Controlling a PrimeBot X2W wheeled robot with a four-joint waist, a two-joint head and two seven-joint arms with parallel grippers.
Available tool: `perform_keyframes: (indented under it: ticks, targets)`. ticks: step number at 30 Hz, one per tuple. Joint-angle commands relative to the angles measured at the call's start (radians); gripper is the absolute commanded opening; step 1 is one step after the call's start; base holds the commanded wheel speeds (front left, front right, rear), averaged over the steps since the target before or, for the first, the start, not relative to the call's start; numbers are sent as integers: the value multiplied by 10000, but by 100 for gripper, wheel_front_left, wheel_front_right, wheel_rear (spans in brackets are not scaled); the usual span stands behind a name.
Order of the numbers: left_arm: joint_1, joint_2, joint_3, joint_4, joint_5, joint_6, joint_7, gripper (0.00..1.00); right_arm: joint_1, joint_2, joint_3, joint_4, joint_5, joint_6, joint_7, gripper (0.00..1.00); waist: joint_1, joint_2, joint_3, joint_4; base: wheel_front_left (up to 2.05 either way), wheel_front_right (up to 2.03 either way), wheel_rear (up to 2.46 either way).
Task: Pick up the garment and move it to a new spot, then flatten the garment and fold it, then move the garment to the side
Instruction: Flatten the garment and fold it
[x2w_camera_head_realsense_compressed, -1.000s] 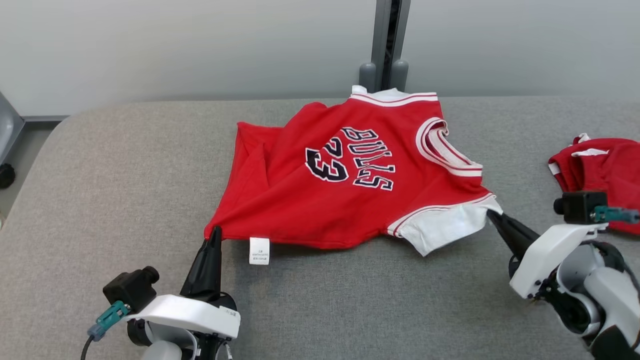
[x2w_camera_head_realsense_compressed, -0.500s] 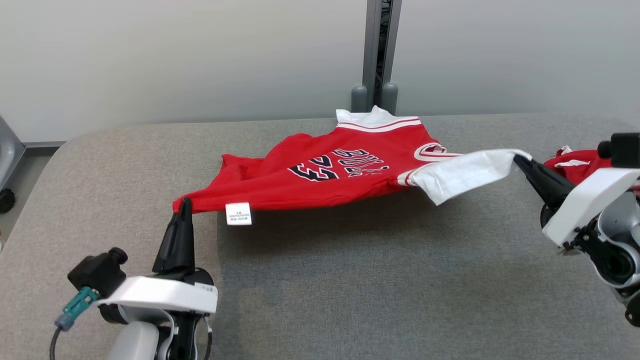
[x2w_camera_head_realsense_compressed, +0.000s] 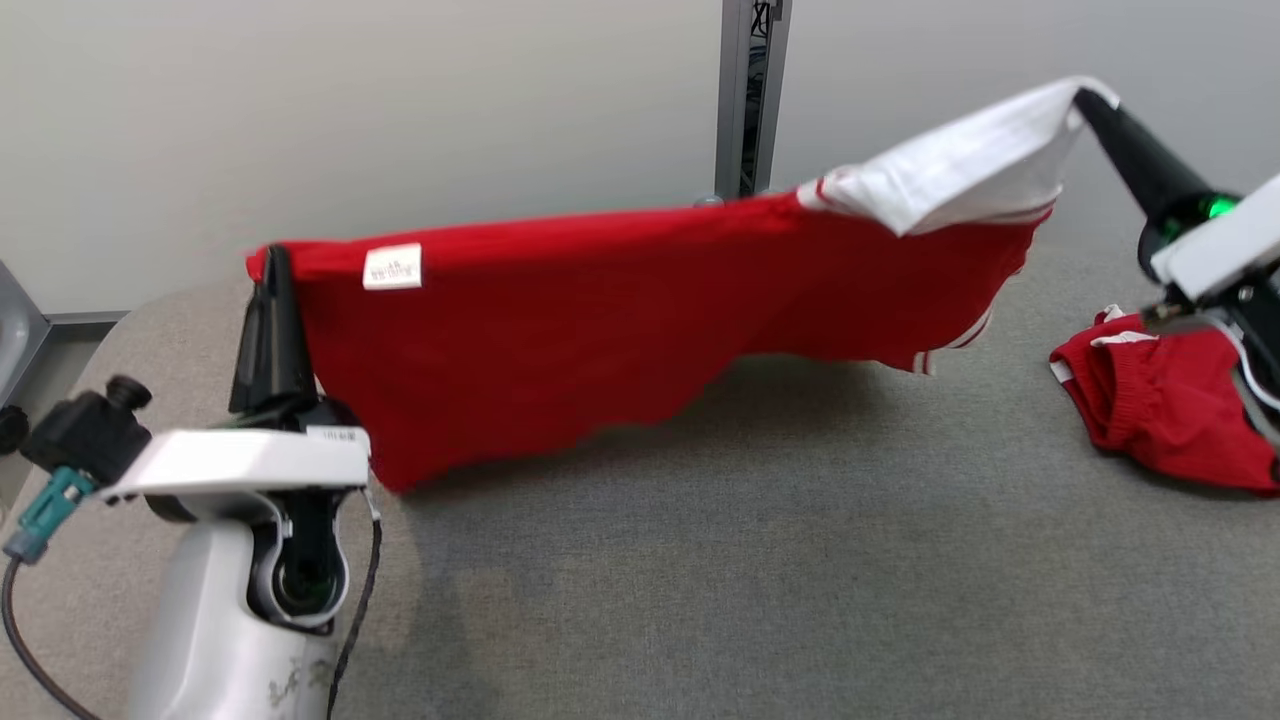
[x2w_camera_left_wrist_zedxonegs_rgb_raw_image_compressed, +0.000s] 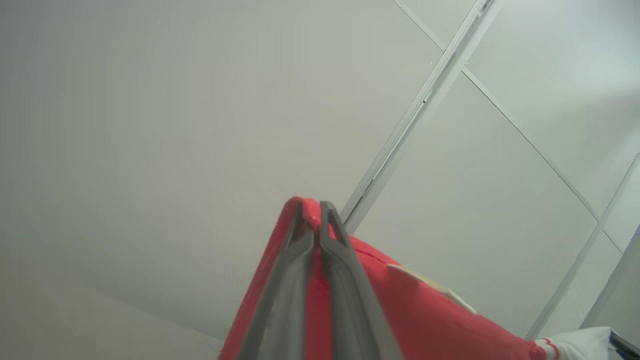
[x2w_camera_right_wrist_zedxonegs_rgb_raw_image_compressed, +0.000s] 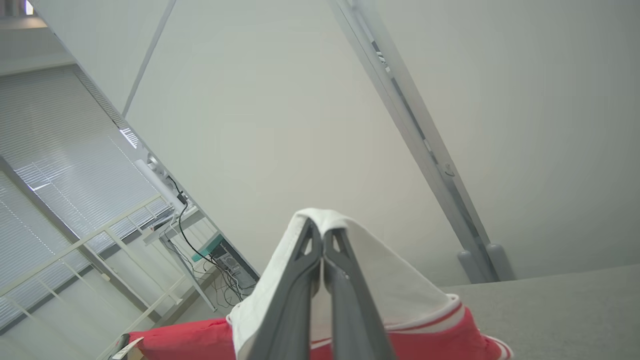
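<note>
The garment (x2w_camera_head_realsense_compressed: 620, 310) is a red jersey with white sleeves and a white care label. It hangs stretched in the air above the grey table (x2w_camera_head_realsense_compressed: 760, 560), between my two grippers. At the left, my left gripper (x2w_camera_head_realsense_compressed: 272, 255) is shut on its red hem corner (x2w_camera_left_wrist_zedxonegs_rgb_raw_image_compressed: 305, 210). High at the right, my right gripper (x2w_camera_head_realsense_compressed: 1082, 98) is shut on the white sleeve (x2w_camera_head_realsense_compressed: 960, 160). The left wrist view shows red cloth pinched between the left gripper (x2w_camera_left_wrist_zedxonegs_rgb_raw_image_compressed: 314, 206) fingers. White cloth drapes over the closed right gripper (x2w_camera_right_wrist_zedxonegs_rgb_raw_image_compressed: 322, 232) in the right wrist view. The jersey's lower edge hangs just above the table.
A second red garment (x2w_camera_head_realsense_compressed: 1170, 400) lies crumpled at the table's right edge, under my right arm. A grey metal post (x2w_camera_head_realsense_compressed: 745, 95) stands against the wall behind the table. The table's rounded left corner is beside my left arm.
Both grippers have risen, lifting the jersey off the table until it hangs free. The right gripper climbed higher than the left. The camera view has also shifted.
</note>
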Motion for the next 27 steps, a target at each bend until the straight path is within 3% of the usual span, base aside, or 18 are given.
perform_keyframes:
  ticks: [1, 16, 27]
  targets:
    - [-321, 47, 68, 61, -13, 72, -13, 0, -304, 49, -90, 78, 66, 7, -44, 0, 0, -1, -27, -14, 0, 0, 0]
    - [-3683, 343, -351, 1030, 671, 304, 309, 0, -3927, 1122, -205, 2259, -899, 7, 10, 0, 0, -1, -303, 28, 0, 0, 0]
    - [-4521, 542, -566, 1465, 695, 461, 972, 0, -5623, 1696, -350, 4392, -1484, 7, -21, 0, 0, -1, -5, 29, 0, 0, 0]
